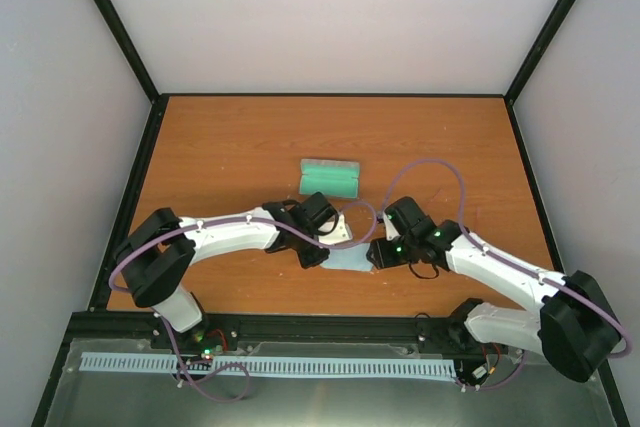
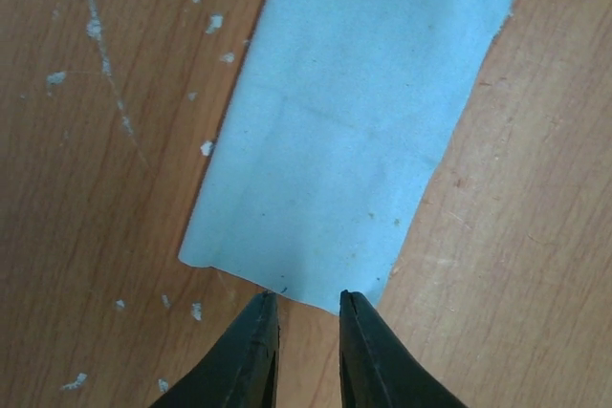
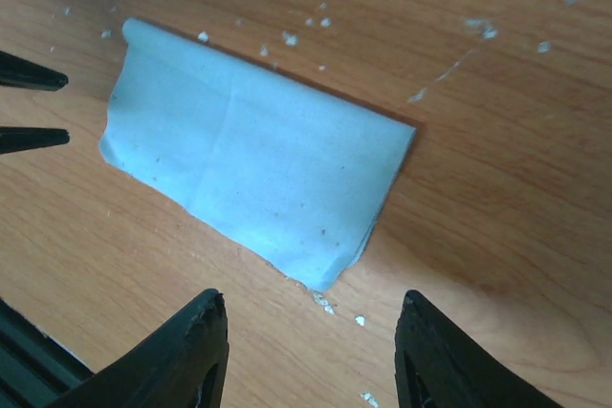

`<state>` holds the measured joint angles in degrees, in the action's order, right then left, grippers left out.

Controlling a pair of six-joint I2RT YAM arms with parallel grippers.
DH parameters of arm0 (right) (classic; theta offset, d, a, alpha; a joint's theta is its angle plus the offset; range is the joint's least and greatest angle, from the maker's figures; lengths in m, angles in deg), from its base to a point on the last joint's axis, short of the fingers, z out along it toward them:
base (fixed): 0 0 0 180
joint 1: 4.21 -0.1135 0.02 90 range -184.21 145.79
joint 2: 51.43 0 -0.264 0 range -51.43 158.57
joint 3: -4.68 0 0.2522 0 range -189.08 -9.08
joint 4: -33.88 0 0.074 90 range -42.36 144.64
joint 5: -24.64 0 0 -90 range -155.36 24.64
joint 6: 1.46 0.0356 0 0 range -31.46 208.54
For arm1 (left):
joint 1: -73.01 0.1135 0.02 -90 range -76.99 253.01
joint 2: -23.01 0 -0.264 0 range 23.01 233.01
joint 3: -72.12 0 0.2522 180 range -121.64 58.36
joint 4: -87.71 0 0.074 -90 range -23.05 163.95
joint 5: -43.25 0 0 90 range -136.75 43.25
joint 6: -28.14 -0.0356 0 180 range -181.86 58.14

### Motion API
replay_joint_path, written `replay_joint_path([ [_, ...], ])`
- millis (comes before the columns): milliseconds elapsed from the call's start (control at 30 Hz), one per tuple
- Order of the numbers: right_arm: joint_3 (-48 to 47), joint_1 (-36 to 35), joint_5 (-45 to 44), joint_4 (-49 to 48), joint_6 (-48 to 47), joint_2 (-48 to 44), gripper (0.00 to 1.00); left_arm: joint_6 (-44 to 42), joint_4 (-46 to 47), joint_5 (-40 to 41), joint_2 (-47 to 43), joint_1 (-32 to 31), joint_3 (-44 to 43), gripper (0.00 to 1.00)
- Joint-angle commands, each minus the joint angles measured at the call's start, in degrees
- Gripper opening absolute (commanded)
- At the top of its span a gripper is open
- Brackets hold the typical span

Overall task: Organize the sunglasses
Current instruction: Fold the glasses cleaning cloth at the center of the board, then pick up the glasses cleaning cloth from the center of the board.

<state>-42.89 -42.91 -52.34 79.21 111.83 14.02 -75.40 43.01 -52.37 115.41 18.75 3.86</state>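
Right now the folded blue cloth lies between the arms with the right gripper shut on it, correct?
No. The right gripper is open and clear of the cloth, which lies flat on the table; the right wrist view shows it. The rest stands.

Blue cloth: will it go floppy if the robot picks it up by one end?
Probably floppy: the blue cloth lies flat and folded over, with soft layered edges, so it would likely droop from the left hand. It looks thin, so probably light. Pushed, it may bunch up rather than slide on the wooden table.
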Motion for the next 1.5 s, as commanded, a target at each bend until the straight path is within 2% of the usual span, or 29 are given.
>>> replay_joint_path([
  [0,-1.82,-0.33,-5.98,2.64,2.04,-0.28,0.47,2.11,1.22,-1.39,0.43,2.75,-2.96,0.2],
  [133,-4.69,-0.33,-6.89,1.16,1.5,7.09,0.51,2.44,0.28,-3.86,1.98,6.22,-5.22,0.2],
  [300,-8.16,-0.32,-8.16,-0.9,-0.28,14.48,0.53,1.81,0.16,-3.42,1.61,6.88,-5.32,0.2],
  [533,-11.17,-0.33,-8.41,0.36,-2.78,19.34,0.52,2.38,0.48,-3.1,0.8,7.04,-4.29,0.2],
  [600,-11.03,-0.33,-8.04,0.22,-3.39,19.74,0.5,2.38,0.76,-2.84,0.78,7.09,-4.06,0.2],
  [733,-11.02,-0.33,-7.53,-0.61,-3.23,21.32,0.39,2.38,1.05,-2.3,0.74,7.05,-3.71,0.2],
  [1067,-12.17,-0.32,-7.42,-2.04,-2.85,24.76,0.37,2.26,1.49,-2.05,0.77,6.99,-3.69,0.2],
  [1300,-12.28,-0.33,-6.27,-1.99,-2.89,25.88,0.09,1.57,0.01,-0.81,4.39,6.99,-4.25,0.22],
  [1400,-12.15,-0.33,-6.37,-1.65,-2.99,25.51,0.03,1.07,-0.34,-1.86,5.34,7.01,-4.21,0.28],
  [1467,-12.12,-0.33,-6.7,-1.3,-3.18,25.43,0.03,0.86,-0.48,-2.56,5.38,6.98,-4.21,0.29],
])
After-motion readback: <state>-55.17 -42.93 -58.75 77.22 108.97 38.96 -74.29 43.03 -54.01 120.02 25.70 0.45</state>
